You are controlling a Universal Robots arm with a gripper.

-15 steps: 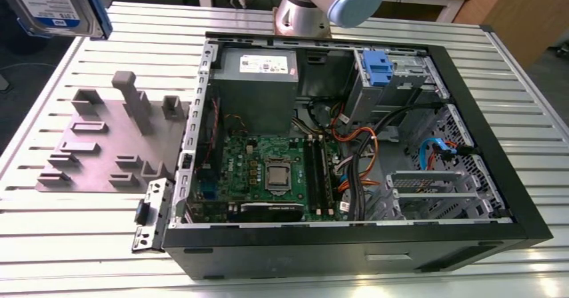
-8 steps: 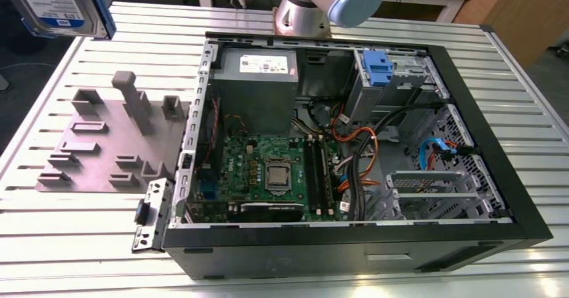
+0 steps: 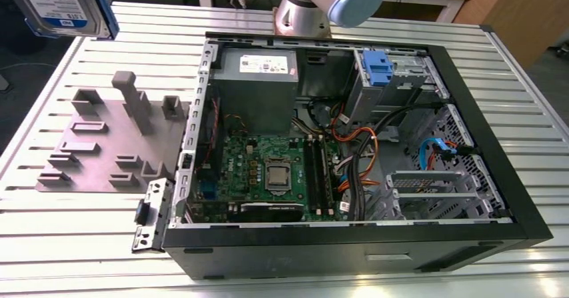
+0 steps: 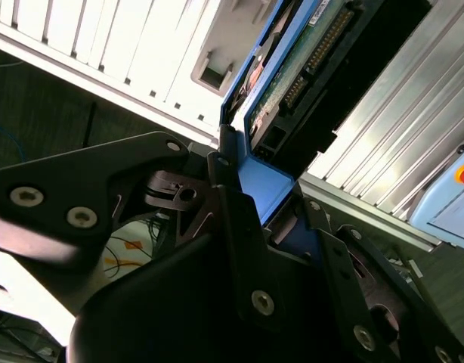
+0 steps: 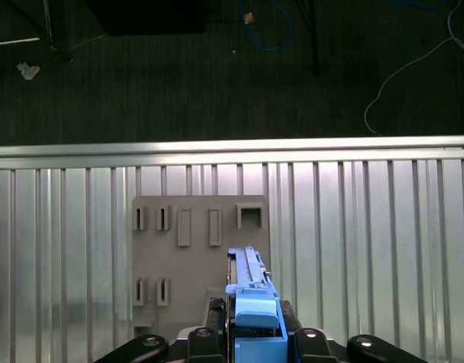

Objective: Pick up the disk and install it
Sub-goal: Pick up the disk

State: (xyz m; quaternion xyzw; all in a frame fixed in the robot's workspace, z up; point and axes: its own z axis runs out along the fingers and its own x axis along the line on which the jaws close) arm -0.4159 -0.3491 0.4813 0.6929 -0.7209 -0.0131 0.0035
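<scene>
Hand clenched on silver-grey rectangular metal disk with blue plastic side rails, black fingers pinching it from both sides. Disk airborne, clear of the ribbed aluminium surface; exterior view: at 10 o'clock from the open black computer case, label facing camera. First wrist view: grey slotted fixture plate directly under disk. Blue plastic latch in case at 1 o'clock of green motherboard.

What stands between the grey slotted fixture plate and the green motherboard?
In the exterior view, the metal side wall of the black computer case separates the grey slotted fixture plate from the green motherboard.
</scene>
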